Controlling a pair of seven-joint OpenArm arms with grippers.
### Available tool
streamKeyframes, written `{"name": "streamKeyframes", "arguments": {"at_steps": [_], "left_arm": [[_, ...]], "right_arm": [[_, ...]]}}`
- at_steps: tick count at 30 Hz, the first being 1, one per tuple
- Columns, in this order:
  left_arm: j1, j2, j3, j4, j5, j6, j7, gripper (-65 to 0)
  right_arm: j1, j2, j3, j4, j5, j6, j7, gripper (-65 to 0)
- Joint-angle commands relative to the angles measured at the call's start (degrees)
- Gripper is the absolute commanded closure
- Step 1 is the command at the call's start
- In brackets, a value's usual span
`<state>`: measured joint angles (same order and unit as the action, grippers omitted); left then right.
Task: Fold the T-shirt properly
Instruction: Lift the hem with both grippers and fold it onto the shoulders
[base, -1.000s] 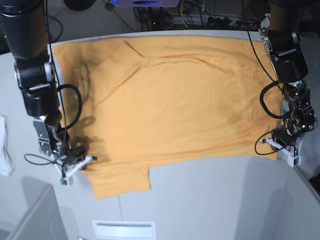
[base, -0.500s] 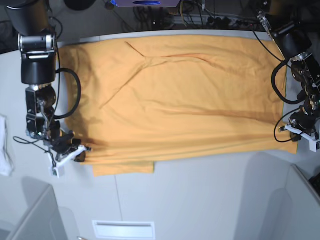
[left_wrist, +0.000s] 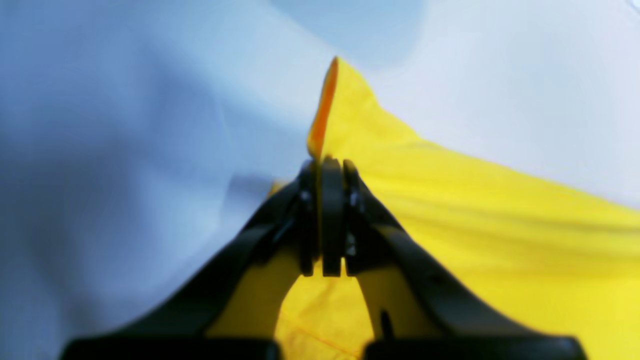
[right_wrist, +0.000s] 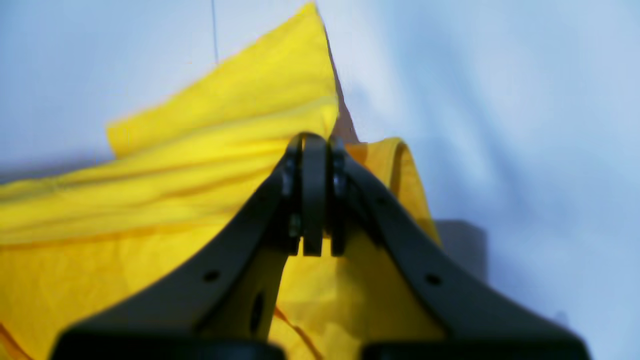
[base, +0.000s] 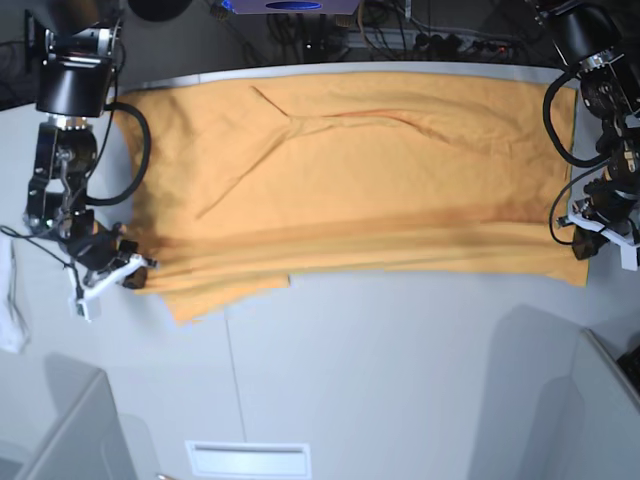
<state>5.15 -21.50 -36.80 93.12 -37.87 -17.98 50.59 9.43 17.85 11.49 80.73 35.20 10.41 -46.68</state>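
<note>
The light-orange T-shirt lies spread, plain side up, over the far half of the grey table, with its near edge lifted and doubled at both ends. My left gripper, at the right of the base view, is shut on the shirt's near right corner. The left wrist view shows its jaws pinched on a fold of the cloth. My right gripper, at the left of the base view, is shut on the near left edge. The right wrist view shows its jaws closed on the cloth.
A small white cloth lies at the table's left edge. Cables run behind the table's far edge. Grey panels stand at the bottom left and bottom right. A white slot sits at the front.
Both grippers have moved toward the table's far side and outward, dragging the shirt's near edge with them. The near flap has shrunk and the cloth is pulled tauter.
</note>
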Motion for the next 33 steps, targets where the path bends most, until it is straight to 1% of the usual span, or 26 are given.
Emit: {"name": "streamKeyframes", "arguments": {"at_steps": [1, 3, 7, 11, 14, 17, 19, 25, 30, 33], "left_arm": [[0.3, -1.1, -0.7, 0.8, 0.5, 0.6, 0.6, 0.0], [1.1, -1.1, -1.0, 1.8, 0.6, 0.5, 1.2, 0.0], [5.0, -1.0, -4.6, 5.7, 0.4, 0.4, 1.5, 0.0], [7.1, -1.0, -4.4, 9.0, 0.8, 0.4, 1.5, 0.0], [9.0, -1.0, -4.4, 9.4, 0.8, 0.4, 1.5, 0.0], [12.4, -1.1, -4.7, 10.0, 0.5, 0.4, 1.1, 0.0], [12.8, -1.2, -4.7, 10.0, 0.5, 0.4, 1.1, 0.0], [13.6, -1.1, -4.7, 12.4, 0.6, 0.4, 1.4, 0.0], [17.1, -1.2, -4.7, 12.9, 0.8, 0.4, 1.1, 0.0], [17.5, -1.1, -4.5, 14.4, 0.8, 0.4, 1.4, 0.0]], "right_arm": [[0.9, 1.0, 1.1, 1.9, 0.5, 0.0, 1.0, 0.0], [-0.4, 1.0, 2.2, 3.5, 0.6, 0.0, -0.1, 0.0], [-5.0, 0.9, 4.7, 8.7, 0.6, 0.1, -0.8, 0.0], [-7.9, 0.9, 5.4, 11.8, 0.7, 0.1, -0.8, 0.0], [-11.1, 0.8, 6.2, 13.9, 0.7, 0.1, -0.8, 0.0], [-14.7, -1.7, 8.9, 16.7, 0.7, 0.4, -0.8, 0.0], [-16.1, -2.9, 10.5, 18.4, 0.7, 0.4, -0.8, 0.0], [-18.1, -3.1, 11.2, 22.6, 0.7, 0.5, -4.7, 0.0], [-23.3, -3.2, 12.1, 28.6, 0.8, 0.5, -5.1, 0.0], [-24.1, -4.5, 14.1, 29.4, 0.8, 0.5, -5.1, 0.0]]}}
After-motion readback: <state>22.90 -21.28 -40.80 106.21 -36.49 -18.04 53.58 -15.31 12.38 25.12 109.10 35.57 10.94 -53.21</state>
